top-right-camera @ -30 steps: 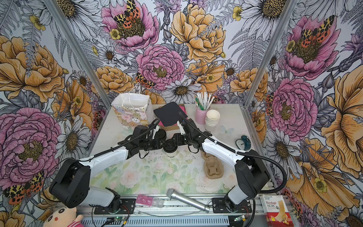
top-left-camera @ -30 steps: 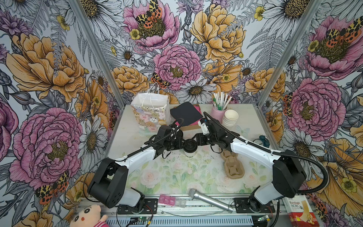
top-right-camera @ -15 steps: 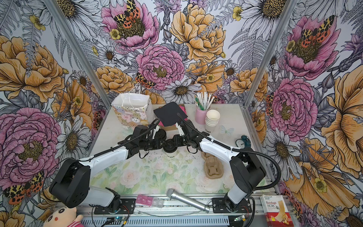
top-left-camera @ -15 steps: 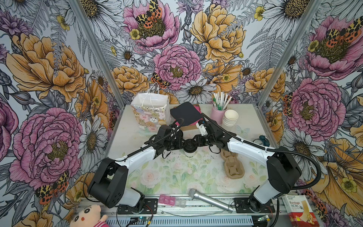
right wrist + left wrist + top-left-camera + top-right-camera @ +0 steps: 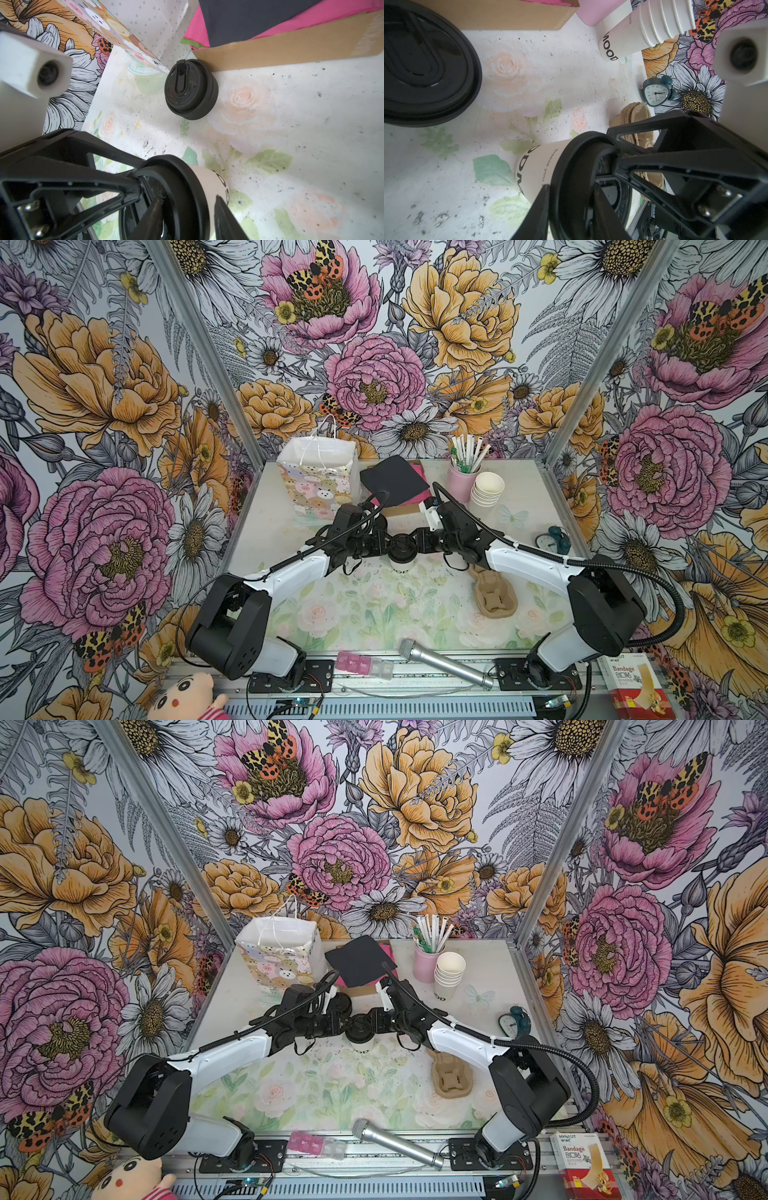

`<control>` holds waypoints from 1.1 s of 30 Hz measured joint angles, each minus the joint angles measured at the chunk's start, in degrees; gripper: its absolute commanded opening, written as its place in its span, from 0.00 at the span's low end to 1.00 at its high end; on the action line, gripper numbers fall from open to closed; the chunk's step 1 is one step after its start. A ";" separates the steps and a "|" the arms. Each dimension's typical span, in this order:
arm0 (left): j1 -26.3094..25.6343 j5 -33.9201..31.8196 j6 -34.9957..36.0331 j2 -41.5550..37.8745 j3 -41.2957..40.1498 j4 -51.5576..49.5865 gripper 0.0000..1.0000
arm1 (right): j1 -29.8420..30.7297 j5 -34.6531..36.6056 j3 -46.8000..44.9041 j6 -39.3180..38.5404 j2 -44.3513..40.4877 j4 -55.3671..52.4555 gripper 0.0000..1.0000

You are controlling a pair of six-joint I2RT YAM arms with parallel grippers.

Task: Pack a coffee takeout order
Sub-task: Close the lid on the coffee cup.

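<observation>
The white paper cup with black lettering stands upright mid-table, its black lid on top. My left gripper reaches it from one side and my right gripper from the opposite side. In the left wrist view the left gripper pinches the lid rim, one finger on the lid top, one against the cup wall. The right gripper clamps the lid rim the same way above the cup. The black napkin lies behind, on pink napkins.
A patterned gift bag stands at the back left, and a stack of spare black lids sits by a cardboard box. Stacked lidless cups, a pink straw holder, a pulp carrier, a clock and a microphone are also here.
My right gripper has narrowed its jaws onto the lid's rim. The left gripper and the cup have stayed where they were.
</observation>
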 measured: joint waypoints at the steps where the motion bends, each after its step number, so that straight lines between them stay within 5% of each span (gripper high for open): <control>1: 0.00 0.02 0.00 0.00 0.00 0.00 0.33 | 0.00 0.00 0.00 0.13 0.00 0.00 0.42; 10: 0.00 0.00 0.00 0.00 0.00 -0.02 0.33 | 0.00 0.00 0.20 0.07 -0.11 -0.24 0.43; 23: 0.00 0.00 0.24 0.09 0.28 -0.42 0.33 | -0.24 3.06 3.06 -4.02 -1.44 -7.21 0.61; 33: -0.26 -0.28 0.44 0.24 0.87 -1.27 0.34 | -0.76 3.21 6.60 -5.60 0.87 -7.63 0.60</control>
